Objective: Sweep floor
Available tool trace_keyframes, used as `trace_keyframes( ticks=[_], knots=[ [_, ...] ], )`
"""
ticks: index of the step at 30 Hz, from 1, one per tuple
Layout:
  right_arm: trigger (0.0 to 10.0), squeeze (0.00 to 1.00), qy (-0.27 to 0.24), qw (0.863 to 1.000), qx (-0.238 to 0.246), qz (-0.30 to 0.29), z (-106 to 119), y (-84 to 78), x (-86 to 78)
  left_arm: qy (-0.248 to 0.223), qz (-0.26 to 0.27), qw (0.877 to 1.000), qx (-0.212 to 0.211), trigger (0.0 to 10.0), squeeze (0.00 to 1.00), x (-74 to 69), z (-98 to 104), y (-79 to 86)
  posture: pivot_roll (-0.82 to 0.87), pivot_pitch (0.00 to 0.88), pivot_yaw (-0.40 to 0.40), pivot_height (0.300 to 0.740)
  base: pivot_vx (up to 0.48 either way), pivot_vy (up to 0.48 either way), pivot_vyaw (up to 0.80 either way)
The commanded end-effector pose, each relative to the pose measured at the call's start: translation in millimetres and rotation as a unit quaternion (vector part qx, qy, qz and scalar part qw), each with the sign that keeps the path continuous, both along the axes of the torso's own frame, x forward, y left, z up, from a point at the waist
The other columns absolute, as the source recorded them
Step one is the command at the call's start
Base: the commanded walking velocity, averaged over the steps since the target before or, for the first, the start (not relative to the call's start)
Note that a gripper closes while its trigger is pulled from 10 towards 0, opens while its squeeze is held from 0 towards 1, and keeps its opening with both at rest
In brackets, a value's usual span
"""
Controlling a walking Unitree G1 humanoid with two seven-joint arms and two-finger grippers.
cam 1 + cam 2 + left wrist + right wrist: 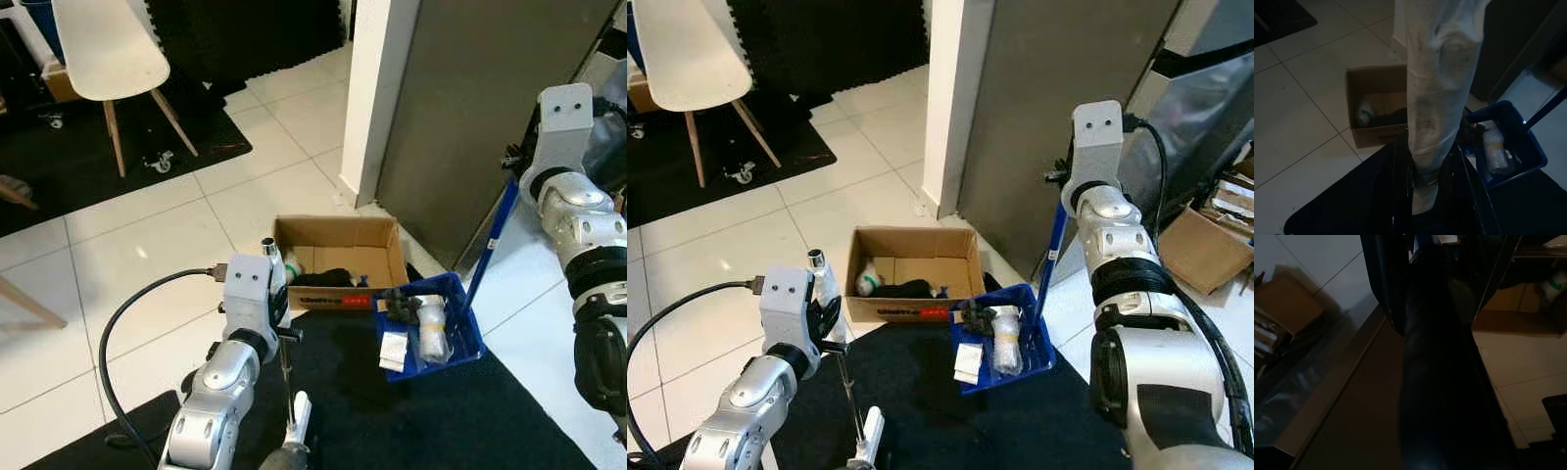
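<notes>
My left gripper [1429, 161] is shut on a white broom handle [1437, 83], which stands upright over the black mat [392, 421]. A thin rod [286, 377] runs down from that gripper [830, 318]. The right gripper [1059, 178] is raised by the grey panel, shut on the long blue handle [495, 230] of a blue dustpan [471, 328]. The pan rests at the mat's edge beside an open cardboard box [338, 235]. Inside the pan lie a bundle of bubble wrap, a white paper scrap [393, 350] and a dark lump [400, 306].
The box holds a white-green item [292, 264] and something black [328, 277]. A white pillar [377, 88] and a grey panel [470, 117] stand behind it. A white chair [108, 49] is at the far left on a dark rug. More cardboard boxes [1205, 245] sit at the right.
</notes>
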State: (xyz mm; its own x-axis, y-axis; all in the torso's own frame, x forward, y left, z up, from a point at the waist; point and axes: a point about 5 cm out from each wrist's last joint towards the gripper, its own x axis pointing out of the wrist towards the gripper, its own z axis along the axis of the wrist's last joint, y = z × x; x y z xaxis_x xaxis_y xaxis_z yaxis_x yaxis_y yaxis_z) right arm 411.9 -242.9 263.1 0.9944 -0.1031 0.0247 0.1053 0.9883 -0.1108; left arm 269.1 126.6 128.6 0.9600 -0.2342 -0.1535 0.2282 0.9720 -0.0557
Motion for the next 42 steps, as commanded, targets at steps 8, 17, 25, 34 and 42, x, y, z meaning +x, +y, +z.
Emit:
trace_keyframes(
  ticks=[8, 17, 25, 34, 42],
  knots=[
    [10.0, 0.0, -0.042, 0.997, 0.047, 0.034, 35.4, 5.9, 2.8, 0.003, -0.009, 1.0, -0.004, 10.0, 0.0, -2.5, -0.9, -4.7, 0.13, 0.114, -0.012, 0.74, 0.0, 0.0, 0.0],
    [10.0, 0.0, -0.025, 0.99, 0.095, 0.105, 48.8, 27.3, 5.8, 0.004, -0.01, 1.0, -0.004, 10.0, 0.0, -2.1, -1.1, -6.1, 0.12, 0.117, -0.013, 0.74, 0.0, 0.0, 0.0],
    [10.0, 0.0, -0.019, 0.981, 0.118, 0.152, 52.2, 58.2, 9.0, 0.005, -0.011, 1.0, -0.003, 10.0, 0.0, -2.2, -1.9, -7.3, 0.12, 0.122, -0.017, 0.74, 0.0, 0.0, 0.0],
    [10.0, 0.0, -0.052, 0.981, 0.125, 0.136, 42.9, 75.1, 9.9, 0.006, -0.007, 1.0, -0.003, 10.0, 0.0, -3.4, -2.5, -8.0, 0.13, 0.127, -0.021, 0.74, 0.0, 0.0, 0.0],
    [10.0, 0.0, -0.138, 0.983, 0.08, 0.094, 28.0, 70.1, 0.9, 0.007, -0.004, 1.0, 0.001, 10.0, 0.0, -2.8, -4.6, -7.4, 0.12, 0.127, -0.014, 0.74, 0.0, 0.0, 0.0]
  ],
)
